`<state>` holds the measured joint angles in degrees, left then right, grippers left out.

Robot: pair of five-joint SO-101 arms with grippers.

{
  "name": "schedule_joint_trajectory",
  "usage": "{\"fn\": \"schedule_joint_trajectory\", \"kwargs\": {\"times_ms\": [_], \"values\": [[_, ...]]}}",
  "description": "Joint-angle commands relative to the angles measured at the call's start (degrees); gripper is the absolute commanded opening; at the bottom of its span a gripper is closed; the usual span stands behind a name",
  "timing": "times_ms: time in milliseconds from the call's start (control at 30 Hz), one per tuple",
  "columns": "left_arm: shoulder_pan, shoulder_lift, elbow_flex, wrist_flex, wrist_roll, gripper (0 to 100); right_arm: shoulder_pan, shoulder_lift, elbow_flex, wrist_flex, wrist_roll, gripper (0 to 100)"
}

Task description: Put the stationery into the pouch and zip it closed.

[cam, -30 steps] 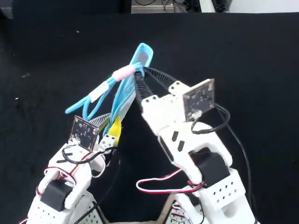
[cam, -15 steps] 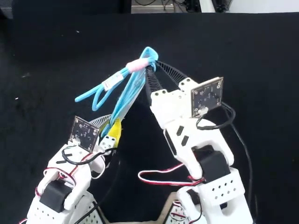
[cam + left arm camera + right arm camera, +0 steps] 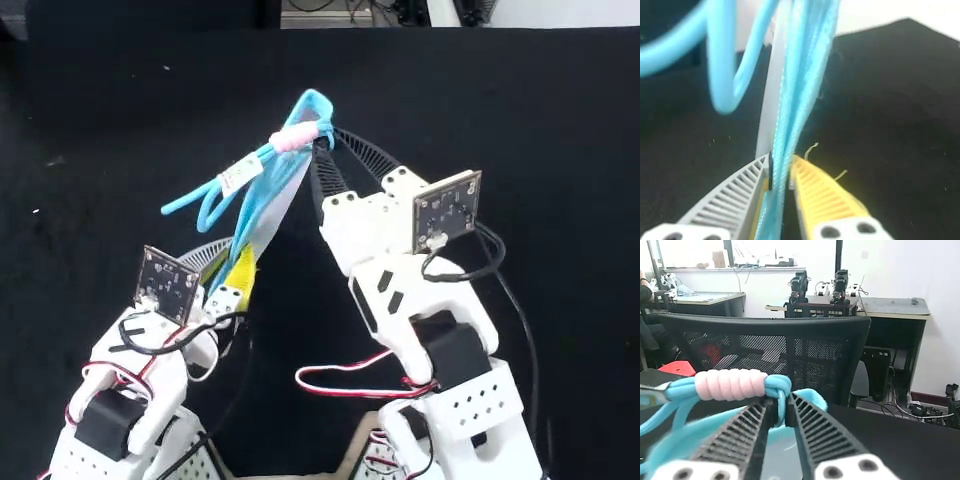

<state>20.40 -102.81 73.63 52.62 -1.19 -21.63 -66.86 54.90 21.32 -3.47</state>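
Two tight grips on the pouch (image 3: 268,205) — left gripper (image 3: 230,266) at one end, right gripper (image 3: 321,152) opposite.

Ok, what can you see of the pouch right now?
The pouch is light blue fabric with a pale grey face, held aloft and stretched. The left gripper is shut on its near end; the right gripper is shut on the blue cord at its far end, beside a pink wrap.

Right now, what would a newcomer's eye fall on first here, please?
The blue pouch, stretched over the black table between both arms. The left fingers pinch its near end; the right fingers clamp its cord beside a pink wrap.
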Motion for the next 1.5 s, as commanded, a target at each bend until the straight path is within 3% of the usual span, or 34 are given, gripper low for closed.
{"fn": "schedule_joint_trajectory", "kwargs": {"times_ms": [0,333,467,733,800,900,1067,1467], "values": [[-1.2,-0.4,-4.5,-2.9,0.0,14,-0.4,-0.3,-1.4,-1.8,-0.1,1.1],[-1.2,-0.3,-4.2,-6.6,0.0,14,-2.9,-0.3,-1.0,-1.1,-0.1,1.1],[-1.2,0.2,-3.6,-10.3,0.0,14,-6.5,-0.6,-2.0,0.7,0.0,1.1],[0.9,0.2,2.0,-18.2,0.0,14,-6.8,-0.5,-2.2,0.7,0.0,1.1],[0.9,-0.2,1.5,-17.8,0.0,13,-6.7,-0.5,-2.2,0.7,0.0,1.1],[0.8,-0.3,1.4,-16.5,-0.4,3,-6.6,-0.6,-2.2,0.5,0.1,1.1],[0.8,-0.4,0.8,-11.3,-0.4,3,-6.5,-0.2,-2.2,-0.5,0.2,1.1],[0.9,-1.8,0.9,-5.0,-2.8,3,2.7,-0.2,-2.0,-2.9,0.1,1.1]]}}
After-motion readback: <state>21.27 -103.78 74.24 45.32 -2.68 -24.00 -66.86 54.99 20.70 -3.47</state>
